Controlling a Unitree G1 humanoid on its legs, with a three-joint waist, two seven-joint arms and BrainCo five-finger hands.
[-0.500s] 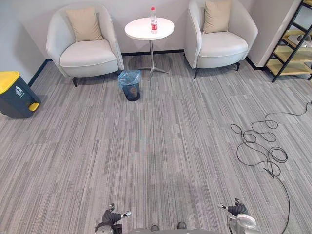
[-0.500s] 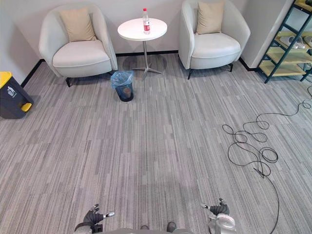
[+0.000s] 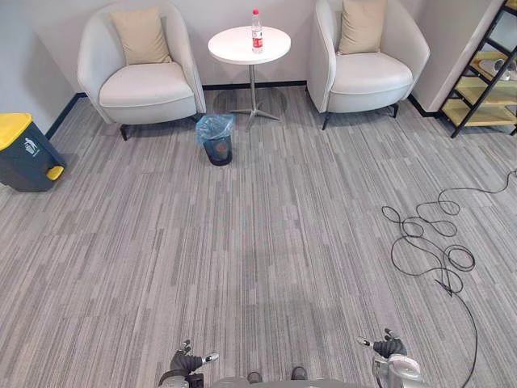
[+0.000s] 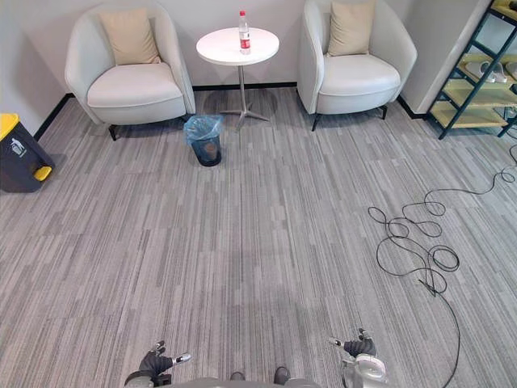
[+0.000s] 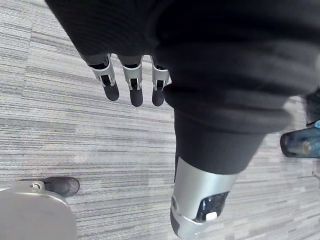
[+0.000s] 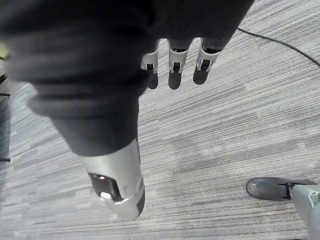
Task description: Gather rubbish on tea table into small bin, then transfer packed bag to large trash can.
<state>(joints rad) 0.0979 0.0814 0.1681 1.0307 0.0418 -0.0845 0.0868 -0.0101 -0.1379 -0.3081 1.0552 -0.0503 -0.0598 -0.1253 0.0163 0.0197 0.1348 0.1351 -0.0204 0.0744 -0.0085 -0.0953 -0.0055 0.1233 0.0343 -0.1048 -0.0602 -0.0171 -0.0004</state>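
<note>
L hand (image 3: 187, 364) sits at bottom edge of left eye view, left of centre; R hand (image 3: 388, 347) at bottom edge, right of centre. Both hang low over the grey carpet (image 3: 266, 242), touching nothing. In the wrist views the L fingers (image 5: 132, 90) are straight w/ thumb apart and nothing held, i.e. released. R fingers (image 6: 172, 75) are the same: straight, empty, carpet past them.

Task items are all in the upper part of frame, well apart from both hands:
- tea table (image 3: 234, 47) – round white top on thin metal leg, upper centre. One clear bottle (image 3: 257, 31) w/ red cap + red label stands upright on it, toward right side of the top.
- small bin (image 3: 216, 147) – dark, lined w/ blue bag (image 3: 214, 125), on carpet just below-left of the table foot, near front corner of the left armchair (image 3: 141, 85).
- large trash can (image 3: 24, 153) – dark body, yellow lid, at left edge of frame near the wall, well apart from small bin.

Other: second armchair (image 3: 367, 73) upper right, beside table. Each chair has a beige cushion (image 3: 141, 36). Black-framed wood shelf (image 3: 485, 89) at upper right edge.
</note>
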